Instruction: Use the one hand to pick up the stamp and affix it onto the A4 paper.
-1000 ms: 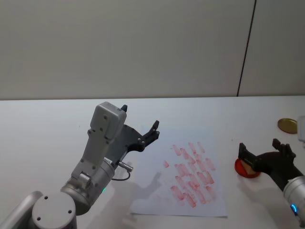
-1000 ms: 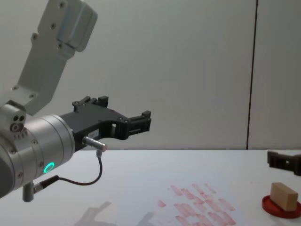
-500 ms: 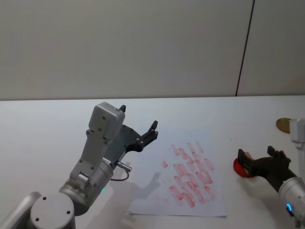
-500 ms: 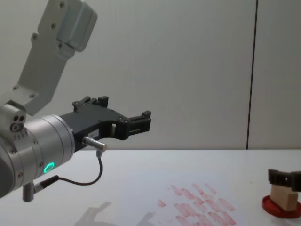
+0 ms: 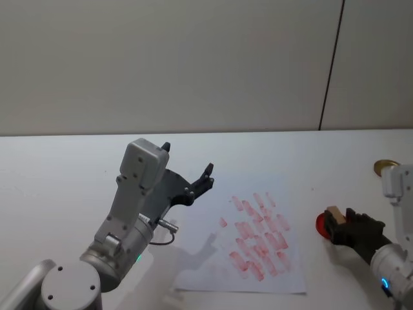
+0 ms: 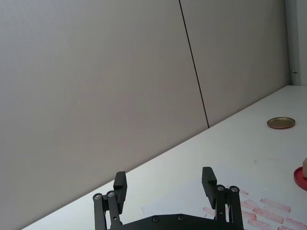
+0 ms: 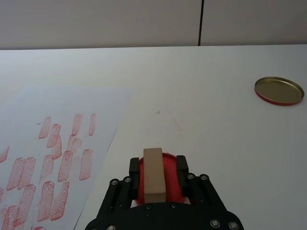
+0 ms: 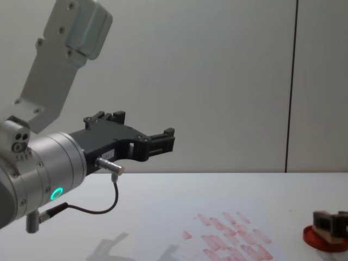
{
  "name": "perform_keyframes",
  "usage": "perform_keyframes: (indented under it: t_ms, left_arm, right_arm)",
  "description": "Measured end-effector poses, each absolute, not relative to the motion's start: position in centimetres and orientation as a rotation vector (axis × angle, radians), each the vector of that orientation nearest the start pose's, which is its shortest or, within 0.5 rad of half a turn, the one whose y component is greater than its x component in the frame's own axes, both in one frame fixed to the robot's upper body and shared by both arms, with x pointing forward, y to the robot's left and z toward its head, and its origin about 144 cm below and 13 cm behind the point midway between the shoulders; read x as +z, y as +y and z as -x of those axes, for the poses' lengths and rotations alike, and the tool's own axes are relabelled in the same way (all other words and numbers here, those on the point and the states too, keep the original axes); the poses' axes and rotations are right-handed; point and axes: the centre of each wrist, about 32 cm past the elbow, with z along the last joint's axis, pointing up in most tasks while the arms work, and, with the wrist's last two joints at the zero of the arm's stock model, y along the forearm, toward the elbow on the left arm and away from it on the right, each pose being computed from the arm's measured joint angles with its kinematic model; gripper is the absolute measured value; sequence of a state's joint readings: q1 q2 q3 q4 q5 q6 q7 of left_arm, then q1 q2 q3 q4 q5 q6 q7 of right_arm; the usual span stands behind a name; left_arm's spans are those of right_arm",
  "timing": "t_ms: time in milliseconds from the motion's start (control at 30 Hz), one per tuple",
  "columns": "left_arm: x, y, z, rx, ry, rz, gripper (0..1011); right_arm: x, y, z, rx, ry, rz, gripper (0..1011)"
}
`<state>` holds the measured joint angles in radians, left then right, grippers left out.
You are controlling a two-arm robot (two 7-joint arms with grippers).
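- The left arm, with its green-lit ring [image 8: 56,193], hangs raised above the left part of the white table [image 5: 58,161]. A thin black cable [image 8: 103,209] loops under its wrist.
- The left gripper [image 5: 188,161] points forward and rightward, well above the tabletop. Its fingers are spread wide with nothing between them. It stands clear of the sheet's printed area and well apart from the stamp.
- The A4 paper [image 5: 245,239] lies flat in the middle of the table, slightly skewed. Rows of oblong red-pink marks [image 7: 53,163] cover its right half. The raised arm's shadow falls on its blank left part.
- Just right of the sheet, off its edge, sits the round red ink pad [image 7: 170,177].
- The stamp [image 7: 153,175], a tan wooden block, stands on the pad.
- The right gripper [image 7: 158,165] reaches in low from the lower right, level with the table, and straddles the stamp. Its fingers are set narrow. One lies close against the block, while a strip of red pad shows between the block and the other finger, so no firm clamp can be seen.
- In the chest view the black fingers [image 8: 326,222] hide most of the block.
- The right wrist is a silver cylinder with a blue-lit ring [image 5: 384,283], angled up and leftward toward the pad.
- A flat gold lid [image 7: 279,90] lies farther back at the table's right, well apart from the pad.
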<state>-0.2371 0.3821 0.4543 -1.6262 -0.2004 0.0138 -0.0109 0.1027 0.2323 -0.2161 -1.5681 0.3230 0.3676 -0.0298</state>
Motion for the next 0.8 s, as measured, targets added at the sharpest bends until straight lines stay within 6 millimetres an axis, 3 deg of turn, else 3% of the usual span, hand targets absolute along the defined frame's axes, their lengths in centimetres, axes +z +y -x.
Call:
perform_keyframes:
  t_ms: [267,800]
  left_arm:
    - [120.44,19.84,-49.20,1.124,-0.268,-0.061,993]
    - [120.44,19.84,-49.20,1.124,-0.268,-0.061,993]
  right_arm:
    - [116.11,-22.61,-48.31,-1.355,0.276,0.235,237]
    - [116.08,-22.34,-48.61,-1.376,0.314,0.298,220]
